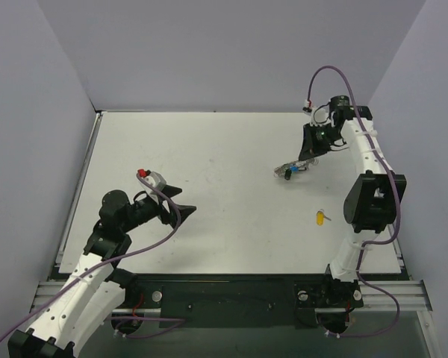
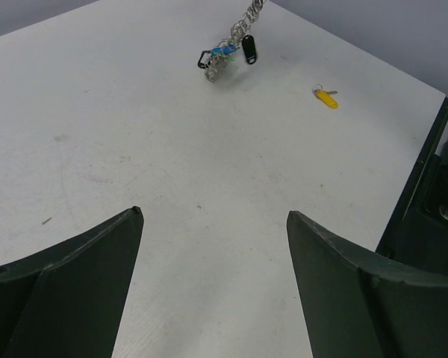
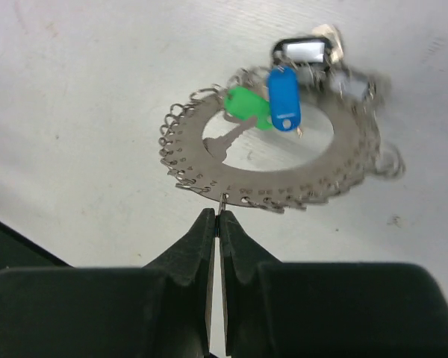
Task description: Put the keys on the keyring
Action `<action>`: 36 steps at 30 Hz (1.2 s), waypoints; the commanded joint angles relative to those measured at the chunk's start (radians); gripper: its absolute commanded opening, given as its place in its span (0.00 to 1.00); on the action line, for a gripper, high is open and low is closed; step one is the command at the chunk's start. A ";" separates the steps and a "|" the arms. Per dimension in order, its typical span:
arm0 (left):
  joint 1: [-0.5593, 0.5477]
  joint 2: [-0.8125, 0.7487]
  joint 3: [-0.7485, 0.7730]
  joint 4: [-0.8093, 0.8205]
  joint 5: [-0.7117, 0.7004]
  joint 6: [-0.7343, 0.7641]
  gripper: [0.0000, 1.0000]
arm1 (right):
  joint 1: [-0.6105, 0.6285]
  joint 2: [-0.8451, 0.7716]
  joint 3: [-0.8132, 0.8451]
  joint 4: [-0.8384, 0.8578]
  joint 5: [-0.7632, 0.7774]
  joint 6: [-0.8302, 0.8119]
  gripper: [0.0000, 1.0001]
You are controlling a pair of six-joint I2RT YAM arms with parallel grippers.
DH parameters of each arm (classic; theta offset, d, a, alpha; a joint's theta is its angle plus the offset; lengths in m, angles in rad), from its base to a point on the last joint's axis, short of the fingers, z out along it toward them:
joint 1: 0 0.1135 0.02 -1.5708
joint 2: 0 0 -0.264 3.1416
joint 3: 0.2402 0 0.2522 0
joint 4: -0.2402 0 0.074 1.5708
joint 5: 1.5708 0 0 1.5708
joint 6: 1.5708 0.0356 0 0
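The keyring [image 3: 284,179] is a flat silvery loop with small wire rings along its rim. A green key [image 3: 246,107], a blue key [image 3: 284,97] and a black tag [image 3: 302,51] hang on it. My right gripper [image 3: 218,218] is shut on a small wire ring at the keyring's near rim. From above, the keyring [image 1: 293,168] hangs just below the right gripper [image 1: 309,156] at the table's right back. A yellow key [image 1: 320,217] lies alone on the table in front of it. My left gripper [image 1: 181,200] stands wide open and empty at the left.
The white table [image 1: 231,149] is walled in by grey panels on the left, back and right. In the left wrist view the keyring [image 2: 231,41] and the yellow key [image 2: 326,98] lie far ahead of the open fingers [image 2: 97,253]. The right arm's elbow [image 1: 373,201] stands right of the yellow key.
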State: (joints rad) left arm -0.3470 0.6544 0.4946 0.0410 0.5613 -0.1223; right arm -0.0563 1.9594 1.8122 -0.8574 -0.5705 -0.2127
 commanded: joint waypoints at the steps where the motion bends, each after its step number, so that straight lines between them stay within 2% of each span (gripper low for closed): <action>1: -0.018 -0.007 -0.016 0.137 0.123 -0.028 0.88 | 0.084 -0.131 -0.047 -0.106 -0.072 -0.089 0.00; 5: -0.052 0.007 -0.039 0.203 0.147 -0.071 0.88 | 0.177 -0.215 -0.083 -0.169 -0.118 -0.193 0.00; 7: -0.069 0.014 -0.047 0.247 0.140 -0.144 0.87 | 0.222 -0.255 -0.112 -0.201 -0.140 -0.249 0.00; 12: -0.124 0.036 -0.065 0.335 0.017 -0.261 0.86 | 0.337 -0.304 -0.204 -0.229 -0.196 -0.358 0.00; 18: -0.302 0.069 -0.059 0.309 -0.142 -0.205 0.83 | 0.459 -0.315 -0.212 -0.315 -0.247 -0.536 0.00; 23: -0.443 0.119 -0.085 0.352 -0.241 -0.149 0.82 | 0.510 -0.320 -0.235 -0.318 -0.285 -0.567 0.00; 29: -0.575 0.223 -0.106 0.480 -0.447 -0.204 0.80 | 0.527 -0.333 -0.269 -0.321 -0.344 -0.585 0.00; 32: -0.606 0.275 -0.142 0.635 -0.508 -0.231 0.79 | 0.532 -0.346 -0.292 -0.322 -0.354 -0.611 0.00; 34: -0.630 0.315 -0.156 0.709 -0.525 -0.179 0.79 | 0.532 -0.355 -0.306 -0.334 -0.358 -0.640 0.00; 36: -0.656 0.365 -0.151 0.750 -0.517 -0.076 0.73 | 0.533 -0.360 -0.320 -0.350 -0.373 -0.678 0.00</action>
State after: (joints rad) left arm -0.9581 0.9520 0.3401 0.5694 0.1139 -0.3206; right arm 0.4667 1.6585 1.5105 -1.1324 -0.8619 -0.8082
